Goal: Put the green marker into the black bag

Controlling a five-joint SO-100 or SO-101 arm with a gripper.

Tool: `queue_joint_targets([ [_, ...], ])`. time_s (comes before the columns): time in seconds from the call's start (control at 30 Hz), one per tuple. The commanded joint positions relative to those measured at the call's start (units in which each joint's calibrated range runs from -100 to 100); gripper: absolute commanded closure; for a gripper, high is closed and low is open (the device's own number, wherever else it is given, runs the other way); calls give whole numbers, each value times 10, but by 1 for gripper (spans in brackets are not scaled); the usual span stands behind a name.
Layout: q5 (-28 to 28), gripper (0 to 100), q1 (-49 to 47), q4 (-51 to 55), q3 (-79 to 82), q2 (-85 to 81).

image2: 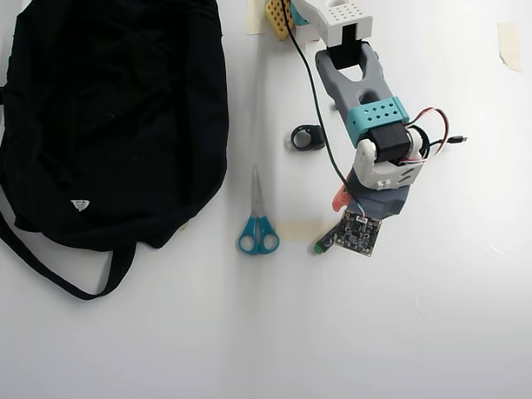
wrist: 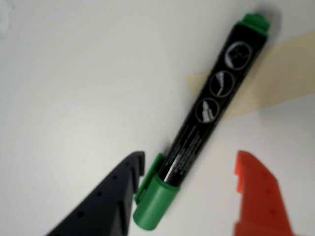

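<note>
Wrist view, closest in: gripper (wrist: 189, 184) part open, dark finger (wrist: 106, 201) against the cap end of the green marker (wrist: 204, 118), orange finger (wrist: 258, 196) standing clear on the other side, nothing clamped. Marker lies flat on the white tabletop (wrist: 74, 88), barrel crossing a strip of tan tape (wrist: 275, 73). Overhead: black bag (image2: 112, 116) fills the tabletop's upper left corner, blue-handled scissors (image2: 258, 224) between bag and arm, marker's green tip (image2: 321, 246) showing under the wrist near mid-table.

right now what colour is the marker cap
Bright green, clearest in the wrist view: marker, cap.
</note>
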Motion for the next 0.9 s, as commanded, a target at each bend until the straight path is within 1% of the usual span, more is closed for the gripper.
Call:
queue_joint_targets([
  [0.0,0,76,-6,-4,-20,-6],
  [0.87,3,76,0,-16,-22,20],
])
